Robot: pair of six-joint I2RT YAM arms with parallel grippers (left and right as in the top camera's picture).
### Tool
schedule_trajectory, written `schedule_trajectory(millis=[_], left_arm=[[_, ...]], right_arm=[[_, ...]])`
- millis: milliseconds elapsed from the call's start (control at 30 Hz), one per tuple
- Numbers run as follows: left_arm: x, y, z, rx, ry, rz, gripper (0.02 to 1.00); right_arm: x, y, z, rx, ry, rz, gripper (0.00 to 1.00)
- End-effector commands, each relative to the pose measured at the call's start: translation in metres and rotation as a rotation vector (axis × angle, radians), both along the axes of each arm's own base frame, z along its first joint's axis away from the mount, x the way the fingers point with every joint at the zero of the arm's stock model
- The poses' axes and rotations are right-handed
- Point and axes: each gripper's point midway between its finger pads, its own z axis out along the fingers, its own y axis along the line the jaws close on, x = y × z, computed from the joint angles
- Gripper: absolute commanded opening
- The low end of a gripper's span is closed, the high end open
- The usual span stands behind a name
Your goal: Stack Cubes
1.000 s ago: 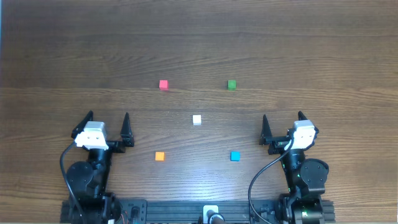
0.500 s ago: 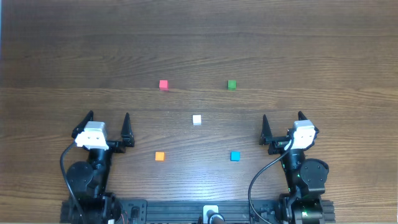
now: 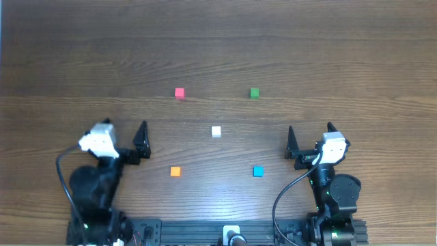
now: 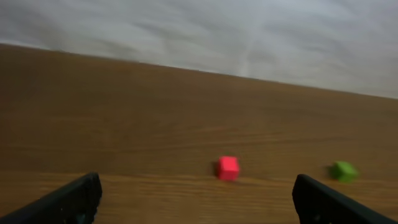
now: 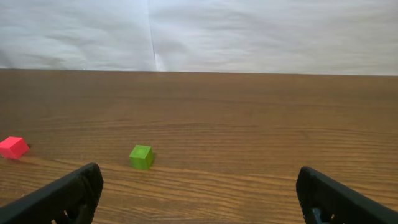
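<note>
Desk: dark brown wood-grain top, grain running crosswise in the top view, straight far edge. White backdrop: stands behind the desk's far edge, faintly creased, with one vertical seam.

Five small cubes lie singly on the dark wood-grain table in front of me, each flat on the boards and well apart from the others. Farthest from me, a pink cube sits on my left and a green cube on my right, level with each other. A white cube lies near the middle. Nearest me are an orange cube, left, and a blue cube, right.
</note>
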Motion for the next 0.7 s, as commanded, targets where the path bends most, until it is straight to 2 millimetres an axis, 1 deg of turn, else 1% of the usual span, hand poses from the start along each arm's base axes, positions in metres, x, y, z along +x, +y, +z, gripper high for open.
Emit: schedule_trajectory(millis=[33, 67, 167, 233, 333, 400, 533, 600, 700], left_arm=[[0.025, -0.025, 0.052, -0.051, 0.030, -0.106, 0.998], [0.034, -0.032, 0.060, -0.052, 0.057, -0.129, 0.998], [0.062, -0.049, 0.075, -0.069, 0.180, -0.158, 0.998], [0.083, -0.056, 0.076, -0.060, 0.298, -0.131, 0.998], [0.108, -0.068, 0.068, 0.004, 0.456, -0.097, 0.996], [0.122, -0.076, 0.059, 0.036, 0.560, -0.067, 0.987], [0.144, -0.093, 0.029, 0.081, 0.717, -0.066, 0.972], [0.150, -0.097, 0.008, 0.084, 0.773, -0.064, 0.969], [0.153, -0.098, -0.024, 0.084, 0.853, -0.044, 0.974]], right_arm=[[0.000, 0.001, -0.004, -0.001, 0.010, 0.004, 0.991], [0.000, 0.001, -0.004, -0.001, 0.010, 0.004, 0.993], [0.000, 0.001, -0.004, -0.001, 0.010, 0.004, 0.993], [0.000, 0.001, -0.004, -0.001, 0.010, 0.004, 0.993], [0.000, 0.001, -0.004, -0.001, 0.010, 0.004, 0.993], [0.000, 0.001, -0.004, -0.001, 0.010, 0.004, 0.993], [0.000, 0.001, -0.004, -0.001, 0.010, 0.004, 0.993], [0.000, 0.001, -0.004, -0.001, 0.010, 0.004, 0.991], [0.000, 0.001, -0.004, -0.001, 0.010, 0.004, 0.993]])
